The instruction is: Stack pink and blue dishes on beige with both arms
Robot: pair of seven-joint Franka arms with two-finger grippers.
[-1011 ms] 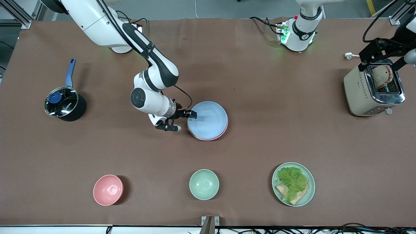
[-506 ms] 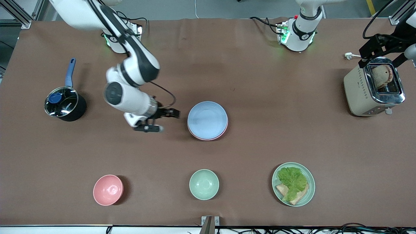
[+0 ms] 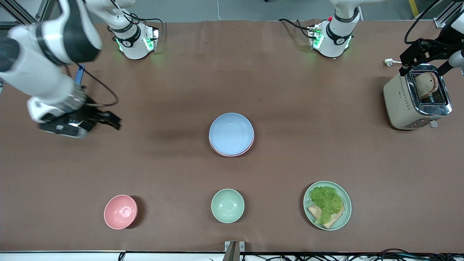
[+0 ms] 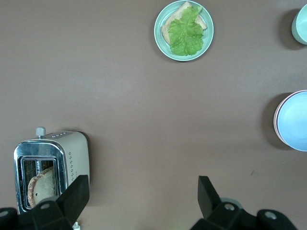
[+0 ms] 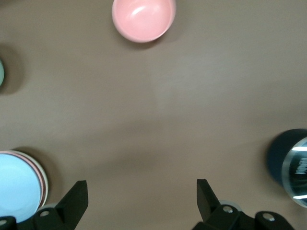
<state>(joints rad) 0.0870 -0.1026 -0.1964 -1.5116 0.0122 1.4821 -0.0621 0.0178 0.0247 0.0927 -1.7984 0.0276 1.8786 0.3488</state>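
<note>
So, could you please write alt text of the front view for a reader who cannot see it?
A blue plate tops a stack mid-table, a pink rim showing beneath. The right gripper, open and empty, hangs near the right arm's end; the left gripper, open, is over a toaster.

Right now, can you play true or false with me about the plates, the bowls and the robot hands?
1. The blue plate lies on top of the pink plate. True.
2. The right gripper holds the blue plate. False: it is open, holding nothing, up over the pot's end of the table.
3. The pink bowl sits on the stack. False: it stands alone, nearer the front camera.
4. Lettuce lies on the green plate. True.
5. The left gripper is open above the toaster. True.
</note>
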